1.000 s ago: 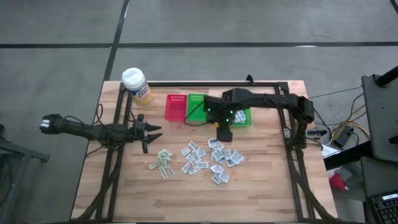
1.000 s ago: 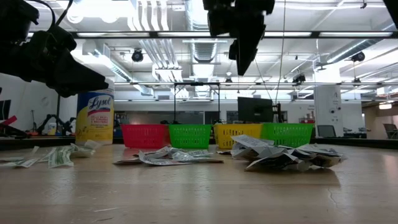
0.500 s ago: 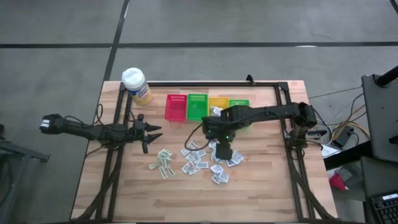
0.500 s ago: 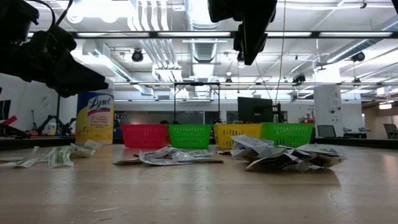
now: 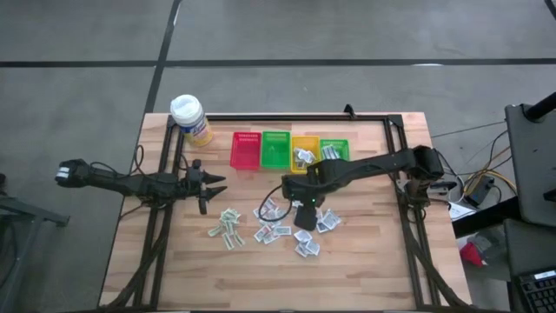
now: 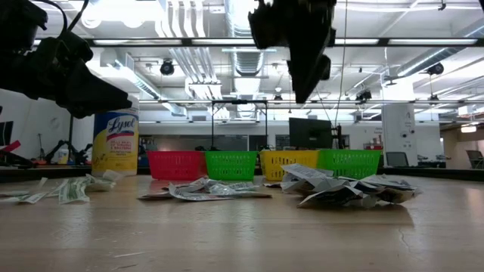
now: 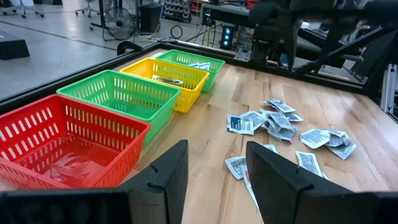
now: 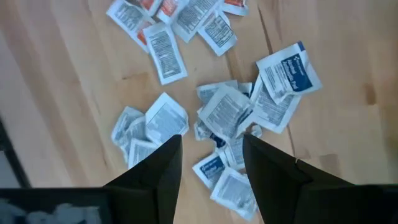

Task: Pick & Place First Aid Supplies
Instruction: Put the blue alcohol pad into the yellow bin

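The right gripper (image 5: 305, 217) hangs open and empty above the packets (image 5: 271, 223); the left gripper (image 5: 207, 185), open, waits near the table's left edge.

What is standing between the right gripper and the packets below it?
Nothing visible. The right gripper hangs open directly above the packets, with only clear air in between them.

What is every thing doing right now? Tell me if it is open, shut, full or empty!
Left hand: open, empty, left of the packets.
Right hand: open, empty, above the packets.
Packets: loose on the table.
Red basket: no packets.
Yellow basket: packets inside.
Right-end green basket: packets inside.
Yellow bottle: upright, capped.
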